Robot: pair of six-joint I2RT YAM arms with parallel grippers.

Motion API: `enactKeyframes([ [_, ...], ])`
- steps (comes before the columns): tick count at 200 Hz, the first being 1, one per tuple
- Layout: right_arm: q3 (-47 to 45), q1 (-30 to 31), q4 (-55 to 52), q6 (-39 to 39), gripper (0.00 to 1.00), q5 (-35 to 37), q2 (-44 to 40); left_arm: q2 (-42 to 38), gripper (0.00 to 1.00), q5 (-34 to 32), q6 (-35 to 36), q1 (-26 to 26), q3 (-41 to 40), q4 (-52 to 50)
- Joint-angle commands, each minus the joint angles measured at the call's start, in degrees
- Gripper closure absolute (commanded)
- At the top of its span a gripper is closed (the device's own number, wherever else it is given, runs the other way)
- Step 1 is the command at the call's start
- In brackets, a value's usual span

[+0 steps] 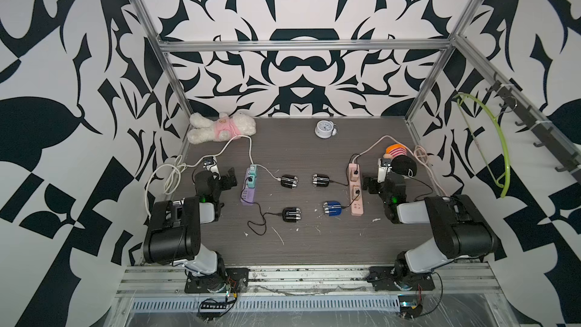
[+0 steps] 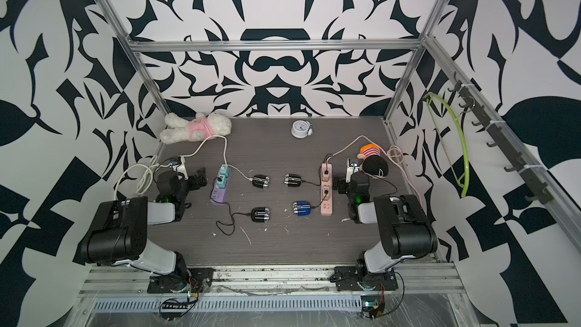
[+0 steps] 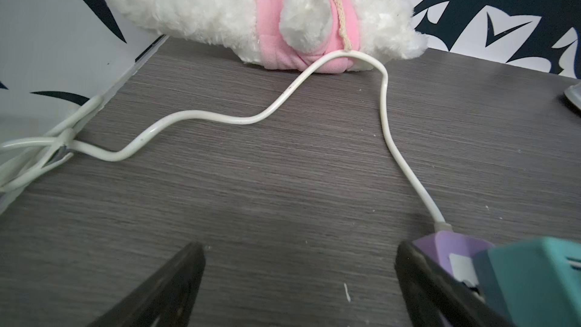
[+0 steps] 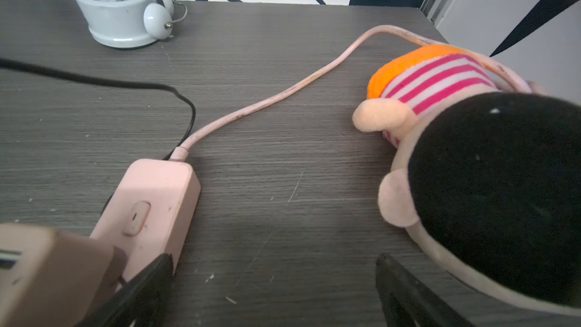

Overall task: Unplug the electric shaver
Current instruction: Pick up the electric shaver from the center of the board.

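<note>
Several electric shavers lie mid-table in both top views. Two black ones (image 1: 289,181) (image 1: 291,214) are cabled to a purple power strip (image 1: 249,190) carrying a teal adapter (image 3: 531,278). Another black one (image 1: 320,180) and a blue one (image 1: 332,208) are cabled to a pink power strip (image 1: 356,188). My left gripper (image 1: 228,177) rests open and empty just left of the purple strip (image 3: 446,243); the wrist view shows bare table between its fingers (image 3: 188,265). Beside the pink strip (image 4: 157,202), my right gripper (image 1: 369,184) is also open and empty.
A white plush bunny in pink (image 1: 221,127) lies at the back left, with a white mains cord (image 3: 239,119) in front of it. An alarm clock (image 1: 323,128) stands at the back. A striped doll (image 4: 471,152) sits right of my right gripper. A green hanger (image 1: 490,149) hangs on the right wall.
</note>
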Motion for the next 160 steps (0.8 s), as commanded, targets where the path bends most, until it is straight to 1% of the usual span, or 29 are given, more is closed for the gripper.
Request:
enactKeyframes([
  [1,1.5,-0.2,2.2,-0.7,0.01,-0.2,-0.2,0.4,0.01,0.8,0.0,0.2,1.2,0.9],
  [160,1.5,-0.2,2.8,-0.2,0.01,0.4,-0.2,0.4,0.01,0.8,0.0,0.1,1.4,0.8],
])
